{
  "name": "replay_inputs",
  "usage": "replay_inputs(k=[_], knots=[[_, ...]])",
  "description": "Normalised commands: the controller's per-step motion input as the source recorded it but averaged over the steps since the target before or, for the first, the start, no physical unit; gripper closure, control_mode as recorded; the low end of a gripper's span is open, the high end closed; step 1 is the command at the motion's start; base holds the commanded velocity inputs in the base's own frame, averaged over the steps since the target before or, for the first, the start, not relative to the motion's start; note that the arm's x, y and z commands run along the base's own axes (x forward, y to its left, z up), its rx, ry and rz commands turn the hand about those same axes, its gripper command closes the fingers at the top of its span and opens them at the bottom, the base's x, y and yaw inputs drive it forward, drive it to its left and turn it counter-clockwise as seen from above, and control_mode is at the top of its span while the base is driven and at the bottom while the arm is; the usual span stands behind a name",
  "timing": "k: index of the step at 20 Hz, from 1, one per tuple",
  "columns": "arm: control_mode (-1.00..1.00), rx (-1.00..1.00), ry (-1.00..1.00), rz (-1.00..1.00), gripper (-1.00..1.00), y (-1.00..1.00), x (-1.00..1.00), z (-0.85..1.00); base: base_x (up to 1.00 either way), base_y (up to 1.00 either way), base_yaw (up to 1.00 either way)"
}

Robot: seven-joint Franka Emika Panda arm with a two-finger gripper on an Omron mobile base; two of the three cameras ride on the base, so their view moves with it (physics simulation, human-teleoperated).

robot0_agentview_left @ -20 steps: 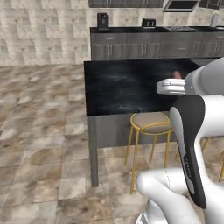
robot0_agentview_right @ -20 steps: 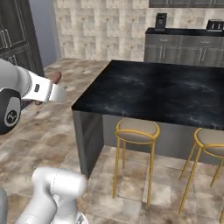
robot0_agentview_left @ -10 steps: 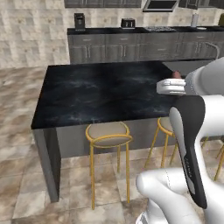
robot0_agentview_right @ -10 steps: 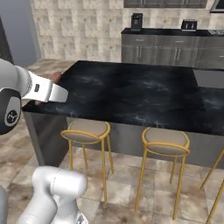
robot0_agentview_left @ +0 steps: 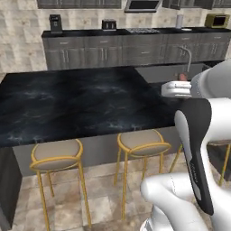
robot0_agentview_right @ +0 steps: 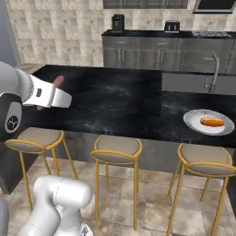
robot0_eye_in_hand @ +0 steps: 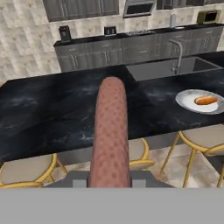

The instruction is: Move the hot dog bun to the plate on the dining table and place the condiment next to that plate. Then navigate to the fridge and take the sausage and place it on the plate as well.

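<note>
My gripper (robot0_eye_in_hand: 109, 179) is shut on the sausage (robot0_eye_in_hand: 110, 127), a reddish-brown stick that juts straight ahead over the dining table (robot0_eye_in_hand: 48, 109). From the base, the gripper (robot0_agentview_right: 57, 86) hovers by the table's near left edge (robot0_agentview_right: 124, 101), and the sausage tip (robot0_agentview_left: 182, 76) peeks past my white hand. The plate (robot0_agentview_right: 191, 120) lies at the table's right front with the hot dog bun (robot0_agentview_right: 212, 122) on it. In the hand view the plate (robot0_eye_in_hand: 183, 98) and bun (robot0_eye_in_hand: 205, 100) sit far right. The condiment and the fridge are out of view.
Gold-legged stools (robot0_agentview_right: 116, 147) stand along the table's near side. A sink (robot0_agentview_right: 198, 83) with a faucet (robot0_agentview_right: 214, 69) is set in the table behind the plate. Grey cabinets (robot0_agentview_left: 103, 54) line the back wall beyond a floor gap.
The base has moved, so the whole scene slid left and nearer; the plate with the bun has come into view. My gripper stays shut on the sausage.
</note>
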Motion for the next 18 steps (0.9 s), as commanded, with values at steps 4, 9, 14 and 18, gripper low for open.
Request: replay_inputs(k=[4,9,14,18], knots=[[1.00,0.00,0.00,0.00,1.00,0.00,0.00,0.00,0.39,-1.00,-0.08],[1.00,0.00,0.00,0.00,1.00,0.00,0.00,0.00,0.46,-1.00,-0.03],[1.00,0.00,0.00,0.00,1.00,0.00,0.00,0.00,0.60,-1.00,-0.02],[1.00,0.00,0.00,0.00,1.00,0.00,0.00,0.00,0.82,-0.88,-0.04]])
